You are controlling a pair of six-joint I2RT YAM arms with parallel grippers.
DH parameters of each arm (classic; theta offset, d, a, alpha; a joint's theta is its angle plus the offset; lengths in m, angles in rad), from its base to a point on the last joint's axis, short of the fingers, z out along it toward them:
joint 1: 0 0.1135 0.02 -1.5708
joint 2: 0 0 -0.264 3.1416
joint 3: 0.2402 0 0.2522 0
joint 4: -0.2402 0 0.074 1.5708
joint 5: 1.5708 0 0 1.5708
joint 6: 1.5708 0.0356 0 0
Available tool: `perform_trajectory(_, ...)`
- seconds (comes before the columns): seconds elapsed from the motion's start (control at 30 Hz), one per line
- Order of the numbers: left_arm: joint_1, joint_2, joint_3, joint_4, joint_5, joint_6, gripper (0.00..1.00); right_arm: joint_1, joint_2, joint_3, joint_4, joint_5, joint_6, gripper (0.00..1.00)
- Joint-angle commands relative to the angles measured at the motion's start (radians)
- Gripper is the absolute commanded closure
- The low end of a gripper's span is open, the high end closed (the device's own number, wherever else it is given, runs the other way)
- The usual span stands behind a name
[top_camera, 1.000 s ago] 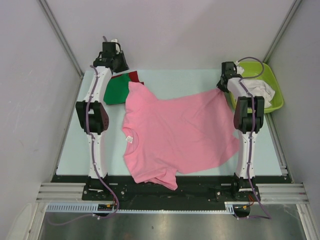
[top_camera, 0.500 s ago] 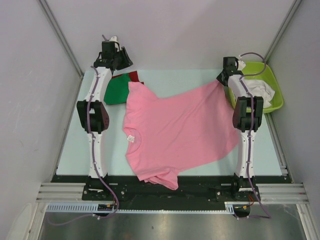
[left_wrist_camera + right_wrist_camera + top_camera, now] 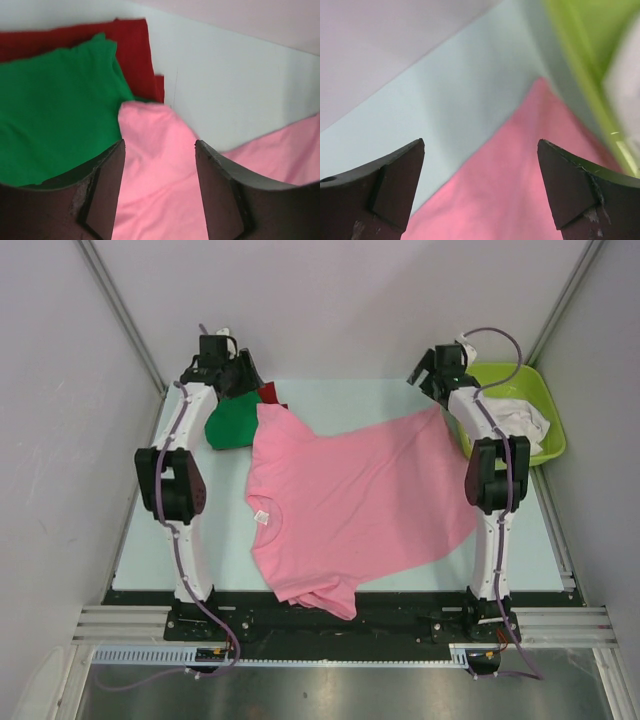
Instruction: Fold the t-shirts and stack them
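**Left hand** (image 3: 160, 150): the fingers stand apart with nothing pinched between them, so we record it as open. It hangs over the far left corner of the bench (image 3: 345, 400). Through the gap we see the far sleeve of the pink t-shirt (image 3: 350, 505). Just beside that sleeve lies the green t-shirt (image 3: 55, 110), its edge touching the pink cloth. The red t-shirt (image 3: 135, 50) lies under the green one and shows along its far side.

**Right hand** (image 3: 480, 145): the fingers are spread wide and hold nothing. It hovers above the far hem corner of the pink t-shirt, which lies against the wall of the lime-green tub (image 3: 540, 390). We see crumpled white shirts (image 3: 522, 422) in the tub.

**Pink t-shirt:** it is spread across the middle of the bench, unfolded, with the neck to the left and a small label (image 3: 259, 518) showing. The near sleeve is bunched over the bench's near edge.
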Motion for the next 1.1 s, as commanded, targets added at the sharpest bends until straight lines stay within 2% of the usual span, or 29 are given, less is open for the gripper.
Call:
perform_trajectory(0.0,-0.014,-0.275,-0.207,0.036,-0.053,-0.052,0.36,0.164,-0.098,0.14,-0.002,-0.186,-0.128,0.0)
perform_trajectory(0.03,-0.014,-0.303,-0.247,0.042,-0.056,-0.06,0.36,0.185,-0.08,0.168,-0.02,-0.281,-0.145,0.0)
perform_trajectory(0.1,-0.014,-0.396,-0.371,0.05,-0.071,-0.08,0.34,0.256,-0.019,0.249,-0.086,-0.35,-0.177,0.0)
perform_trajectory(0.13,-0.014,-0.433,-0.413,0.063,-0.073,-0.091,0.33,0.28,0.068,0.354,-0.111,-0.413,-0.188,0.0)
perform_trajectory(0.2,-0.012,-0.516,-0.509,0.05,-0.105,-0.114,0.26,0.329,0.161,0.462,-0.171,-0.463,-0.181,0.0)
perform_trajectory(0.23,-0.009,-0.544,-0.543,0.047,-0.097,-0.129,0.17,0.34,0.257,0.52,-0.181,-0.517,-0.175,0.0)
perform_trajectory(0.27,-0.006,-0.568,-0.583,0.063,-0.078,-0.138,0.16,0.35,0.29,0.577,-0.159,-0.542,-0.159,0.0)
perform_trajectory(0.3,-0.004,-0.623,-0.652,0.073,-0.038,-0.141,0.16,0.362,0.319,0.578,-0.128,-0.559,-0.141,0.0)
perform_trajectory(0.37,-0.004,-0.682,-0.714,0.085,-0.027,-0.154,0.15,0.366,0.354,0.523,0.012,-0.625,-0.08,0.0)
perform_trajectory(0.5,-0.004,-0.844,-0.914,0.139,-0.001,-0.164,0.15,0.368,0.419,0.512,0.176,-0.707,0.008,0.0)
perform_trajectory(0.53,-0.004,-0.905,-0.941,0.146,0.005,-0.164,0.15,0.37,0.434,0.515,0.205,-0.745,0.038,0.0)
perform_trajectory(0.67,-0.004,-0.985,-1.031,0.15,0.025,-0.151,0.15,0.391,0.474,0.513,0.314,-0.788,0.086,0.0)
perform_trajectory(0.83,-0.006,-0.948,-1.094,0.182,0.094,-0.16,0.16,0.403,0.439,0.457,0.3,-0.747,0.036,0.0)
perform_trajectory(0.97,-0.018,-0.899,-1.139,0.321,0.143,-0.158,0.17,0.38,0.267,0.314,0.272,-0.555,-0.114,0.0)
perform_trajectory(1.07,-0.024,-0.784,-1.05,0.3,0.093,-0.12,0.17,0.36,0.065,0.13,0.28,-0.439,-0.203,0.01)
